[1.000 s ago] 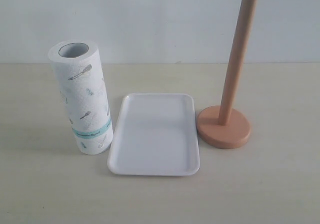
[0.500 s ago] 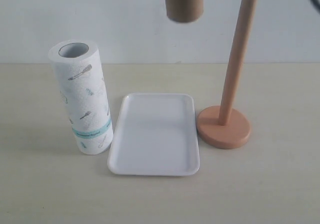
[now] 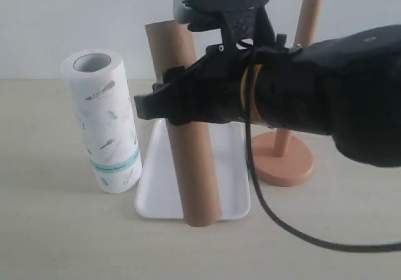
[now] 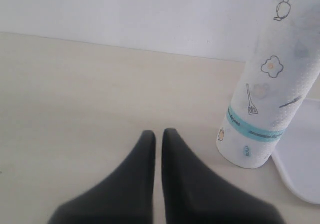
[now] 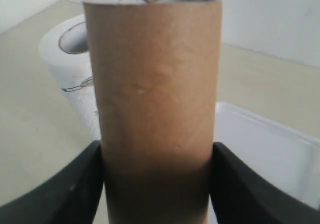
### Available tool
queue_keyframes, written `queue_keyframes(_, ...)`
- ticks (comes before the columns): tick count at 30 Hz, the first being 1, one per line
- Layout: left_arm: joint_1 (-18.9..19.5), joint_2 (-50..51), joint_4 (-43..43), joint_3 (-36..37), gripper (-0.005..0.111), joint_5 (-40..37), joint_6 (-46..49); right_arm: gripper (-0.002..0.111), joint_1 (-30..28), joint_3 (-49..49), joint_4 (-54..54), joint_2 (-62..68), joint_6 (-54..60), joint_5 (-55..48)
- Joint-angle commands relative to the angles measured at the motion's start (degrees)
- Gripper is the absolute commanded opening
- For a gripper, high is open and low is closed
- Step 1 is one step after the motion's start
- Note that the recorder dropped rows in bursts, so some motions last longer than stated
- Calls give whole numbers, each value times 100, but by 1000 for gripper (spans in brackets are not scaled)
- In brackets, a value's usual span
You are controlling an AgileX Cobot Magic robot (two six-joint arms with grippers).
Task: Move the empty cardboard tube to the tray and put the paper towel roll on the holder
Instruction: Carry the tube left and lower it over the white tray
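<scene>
My right gripper (image 3: 177, 101) is pinching the empty cardboard tube (image 3: 191, 167) around its middle, with one black finger on each side. The tube stands almost straight up and leans a little. Its bottom end is down by the near edge of the tray (image 3: 233, 167), but I cannot tell if it touches the tray. The post of the holder (image 3: 289, 164) is bare, so I think the first job is about half done. The tube is off the post, and I need to lay it down in the tray and let go. My left gripper (image 4: 157, 140) is pressed together and holds nothing. It is well above the table, near the paper towel roll (image 4: 270, 83). The roll stands on its end just beside the tray, on the side away from the holder. So the second job has not begun: nobody has picked up the roll or put it on the post.
</scene>
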State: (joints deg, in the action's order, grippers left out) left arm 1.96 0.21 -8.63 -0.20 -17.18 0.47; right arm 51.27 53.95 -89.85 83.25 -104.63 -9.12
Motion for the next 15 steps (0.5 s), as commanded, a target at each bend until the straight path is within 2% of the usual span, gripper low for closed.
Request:
queue_keyframes(1, 14, -21, -35, 20, 5, 31, 1, 0, -435, 425, 946, 309, 179, 257)
queue_keyframes(5, 14, -21, -35, 20, 5, 31, 1, 0, -967, 564, 1614, 439, 362, 644)
queue_keyframes(9, 14, -21, -35, 20, 5, 31, 1, 0, -1359, 564, 1581, 580, 161, 1371)
queue_keyframes(15, 14, -21, -35, 20, 5, 31, 1, 0, -1405, 564, 1291, 957, -17, 1494)
